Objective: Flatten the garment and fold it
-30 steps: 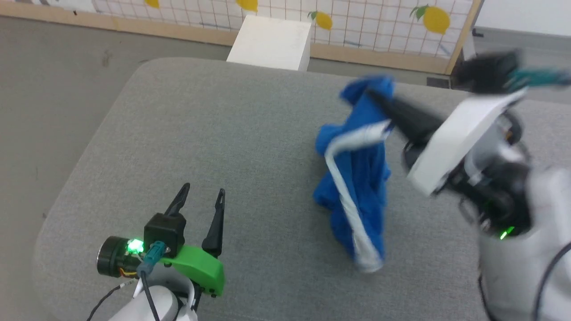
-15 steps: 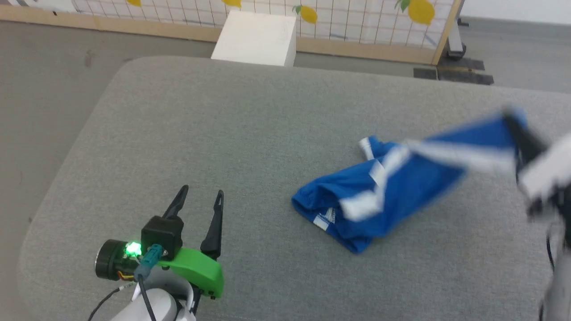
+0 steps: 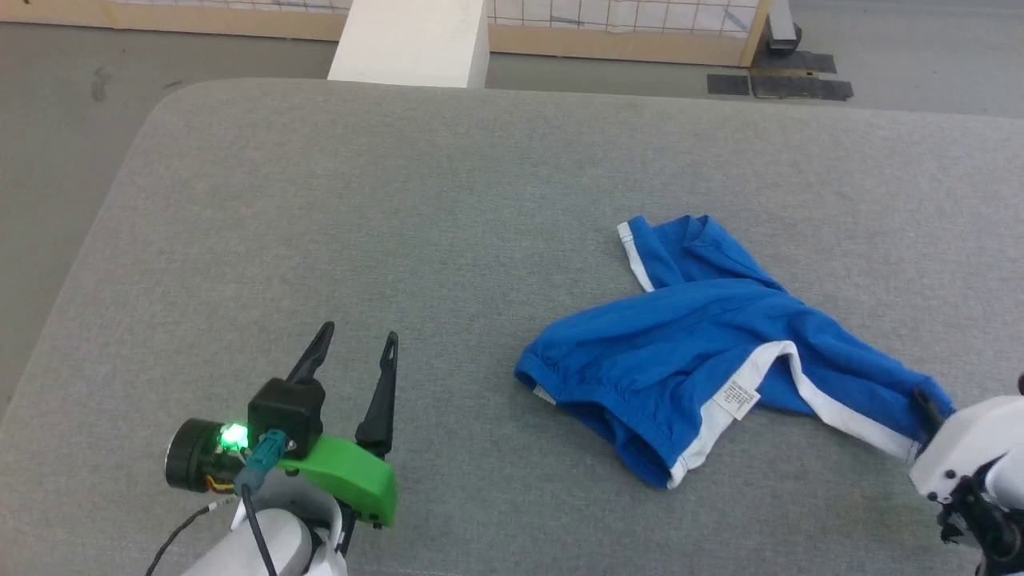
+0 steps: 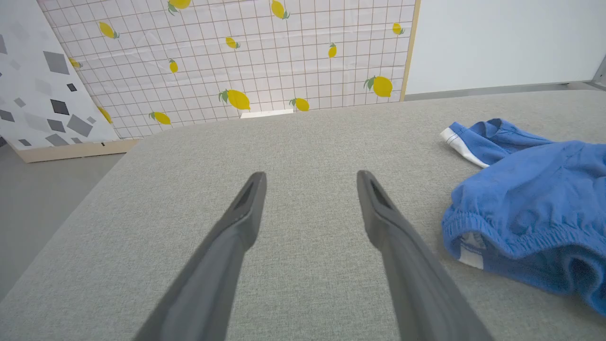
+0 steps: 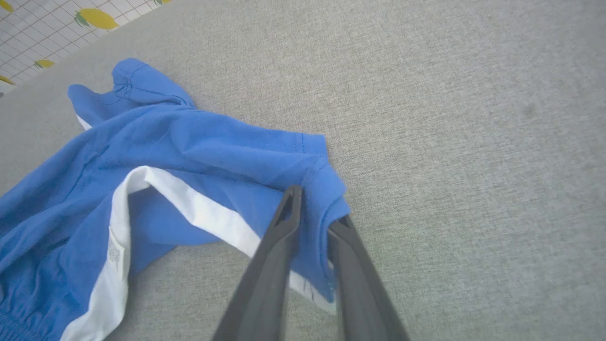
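Note:
The garment (image 3: 680, 352) is bright blue with white hems and a small white tag. It lies crumpled and partly spread on the grey padded table (image 3: 400, 200), right of centre. Its elastic waistband faces my left gripper (image 4: 311, 174). That gripper (image 3: 359, 332) stands open and empty at the lower left, well clear of the garment (image 4: 535, 189). My right gripper (image 5: 318, 204) is low at the garment's (image 5: 189, 156) right corner. Its jaws are slightly parted, with a fold of the blue hem between them. In the head view the right gripper (image 3: 932, 408) is mostly covered by its white housing.
A white box (image 3: 408, 40) stands on the floor beyond the table's far edge. A lemon-print screen (image 4: 236, 57) rises behind it. The table's left edge and rounded corner fall away to grey floor (image 3: 48, 144).
My right gripper swung the garment from up in the air out to the right and down onto the table, and its jaws eased apart. The head camera tilted downward. My left arm stayed put.

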Robot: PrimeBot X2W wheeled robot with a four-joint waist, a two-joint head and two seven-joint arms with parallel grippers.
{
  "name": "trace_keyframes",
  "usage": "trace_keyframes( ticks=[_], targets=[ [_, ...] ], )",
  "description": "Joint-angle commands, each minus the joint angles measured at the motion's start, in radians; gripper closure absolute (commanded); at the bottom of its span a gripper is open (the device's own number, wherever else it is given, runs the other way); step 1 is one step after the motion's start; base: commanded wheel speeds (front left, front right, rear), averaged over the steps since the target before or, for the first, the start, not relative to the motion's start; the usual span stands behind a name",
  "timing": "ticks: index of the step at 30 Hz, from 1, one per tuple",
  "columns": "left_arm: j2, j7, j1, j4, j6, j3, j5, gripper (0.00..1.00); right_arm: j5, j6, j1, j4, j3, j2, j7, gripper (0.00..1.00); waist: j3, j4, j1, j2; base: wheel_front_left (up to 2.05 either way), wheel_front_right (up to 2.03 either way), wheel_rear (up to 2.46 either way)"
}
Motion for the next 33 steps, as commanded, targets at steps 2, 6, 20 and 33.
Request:
trace_keyframes(
  ticks=[2,6,20,33],
  targets=[
    [-0.002,0.004,-0.020,-0.001,-0.004,0.000,-0.009,0.00,-0.023,-0.001,0.000,-0.015,0.030,-0.012,-0.038,0.00,-0.006,-0.007,0.0000,0.0000,0.00,0.00,0.00],
    [-0.011,0.006,-0.021,-0.002,-0.003,0.000,-0.017,0.00,-0.032,-0.001,-0.007,-0.078,0.122,-0.064,-0.118,0.00,-0.027,-0.015,0.0000,0.0000,0.00,0.00,0.00],
    [-0.047,0.152,-0.054,-0.035,-0.071,-0.060,-0.094,0.00,-0.081,-0.001,0.094,-0.299,0.299,-0.159,-0.483,0.00,-0.034,-0.055,0.0000,0.0000,0.00,0.00,0.00],
    [-0.085,0.552,-0.297,0.078,-0.201,-0.157,-0.182,0.00,-0.147,-0.001,0.116,-0.361,0.314,-0.089,-0.519,0.00,0.099,-0.162,0.0000,0.0000,0.00,0.00,0.00]
  ],
)
